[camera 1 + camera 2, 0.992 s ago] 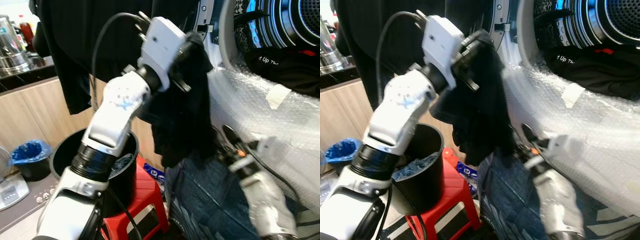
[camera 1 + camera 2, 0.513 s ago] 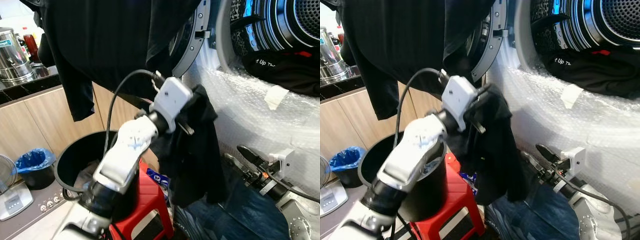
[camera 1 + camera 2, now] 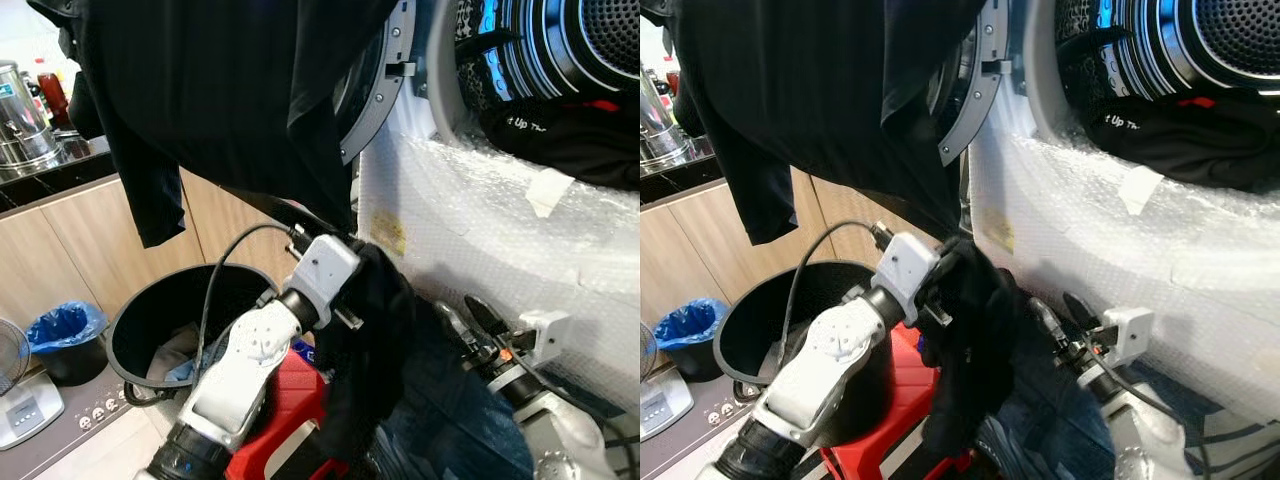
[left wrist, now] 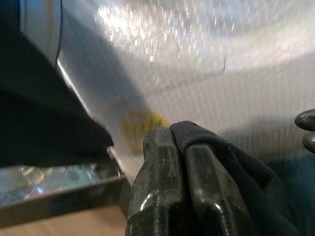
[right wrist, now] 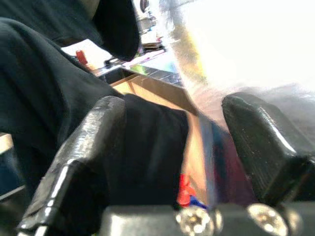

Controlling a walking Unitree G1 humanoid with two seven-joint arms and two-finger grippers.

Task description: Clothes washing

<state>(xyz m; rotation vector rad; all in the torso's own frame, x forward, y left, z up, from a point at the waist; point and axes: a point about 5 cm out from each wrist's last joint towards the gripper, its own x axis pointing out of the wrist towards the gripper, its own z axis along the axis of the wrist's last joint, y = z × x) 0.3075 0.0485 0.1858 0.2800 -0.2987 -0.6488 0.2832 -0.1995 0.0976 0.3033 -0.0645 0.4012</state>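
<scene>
Now black garment (image 3: 375, 340) in left gripper (image 4: 172, 147)

black garment (image 3: 375, 350) hangs limp from the left tool (image 4: 178, 147), below the washer door.

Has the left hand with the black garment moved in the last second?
Yes. The left hand, shut on the black garment, has dropped from level with the washer door opening to well below it, nearer the bucket.
</scene>
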